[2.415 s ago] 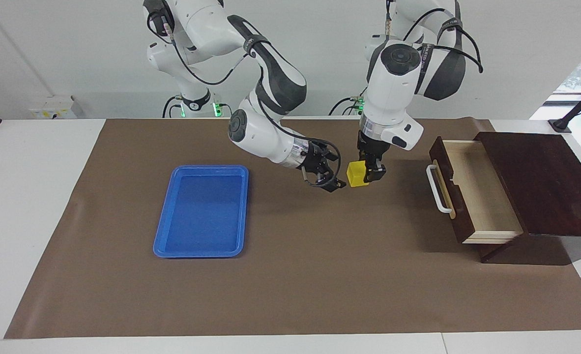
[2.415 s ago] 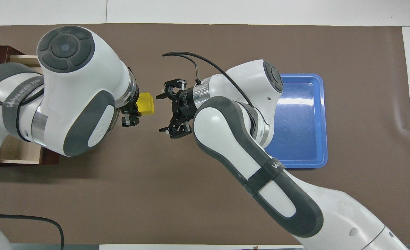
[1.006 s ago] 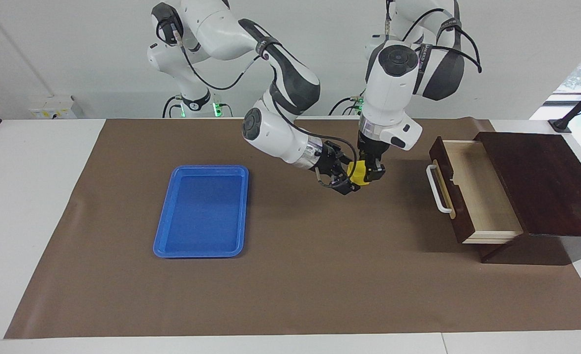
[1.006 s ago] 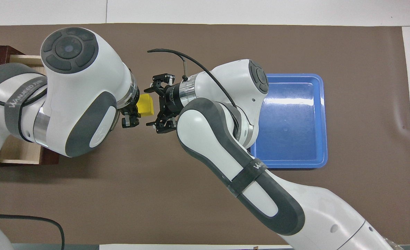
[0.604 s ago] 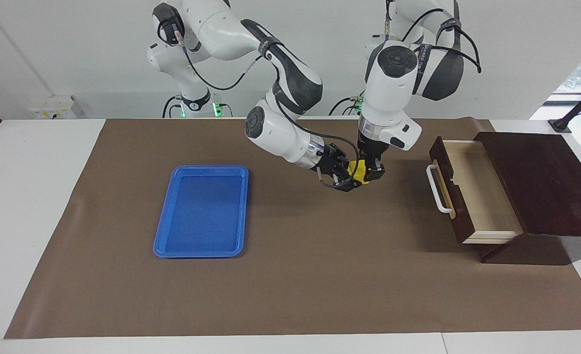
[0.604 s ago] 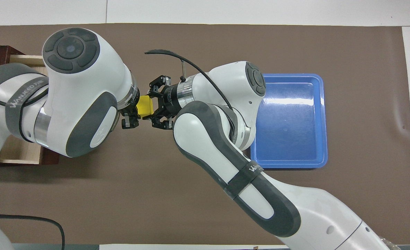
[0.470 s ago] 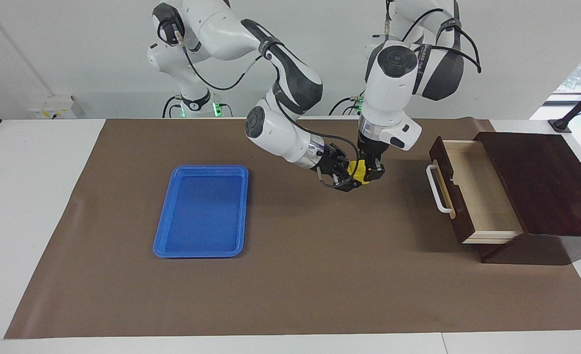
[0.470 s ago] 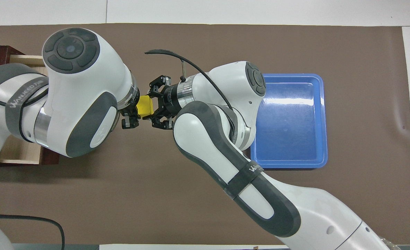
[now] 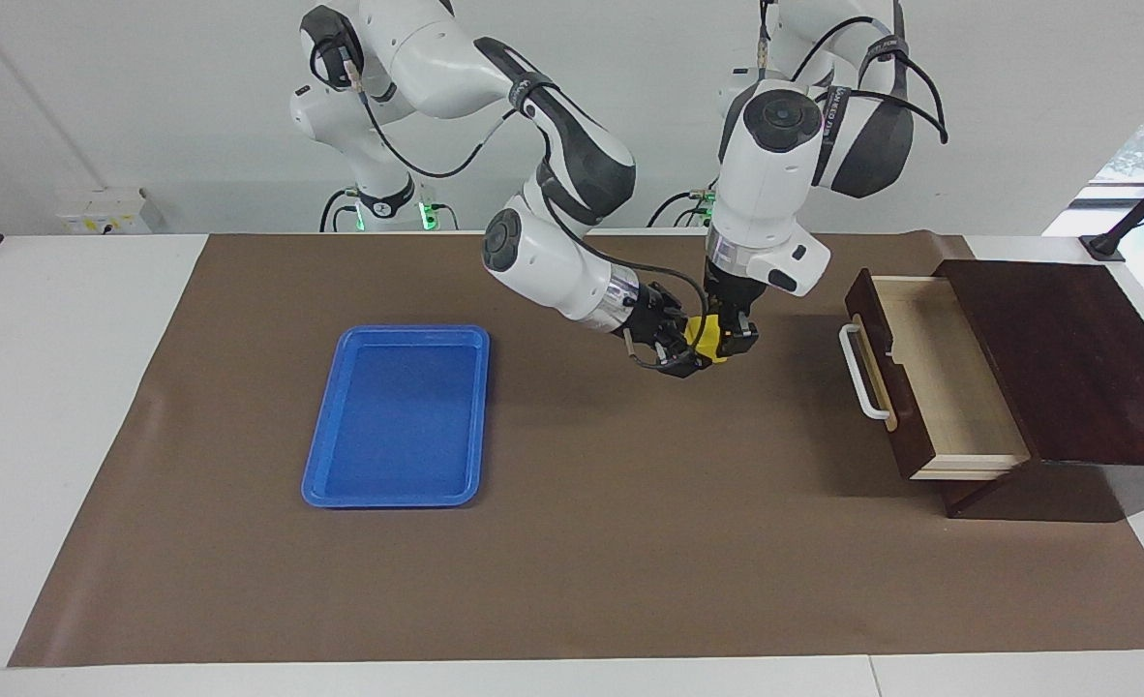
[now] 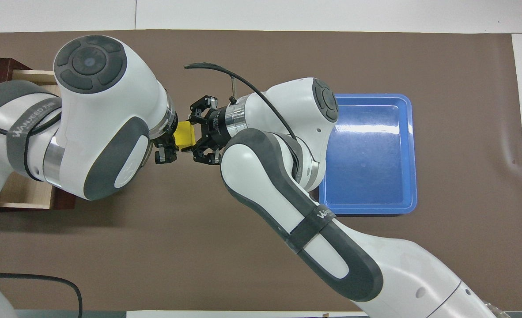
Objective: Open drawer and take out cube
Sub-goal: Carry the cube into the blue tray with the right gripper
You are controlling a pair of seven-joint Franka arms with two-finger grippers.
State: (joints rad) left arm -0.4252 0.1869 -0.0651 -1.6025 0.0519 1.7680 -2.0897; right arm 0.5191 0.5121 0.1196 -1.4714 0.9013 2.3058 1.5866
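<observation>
Over the brown mat [image 10: 261, 247], the yellow cube [image 10: 184, 135] sits clamped between the left gripper [image 10: 169, 143] and the right gripper [image 10: 195, 138], both seemingly closed on it. The open drawer [image 10: 22, 194] peeks from under the left arm; the blue tray [image 10: 402, 154] lies toward the right arm's end.

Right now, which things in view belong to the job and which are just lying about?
Job:
- drawer, pulled open
- cube, gripped by left claw and right claw above the mat
- blue tray, toward the right arm's end

Lying about:
- brown mat
</observation>
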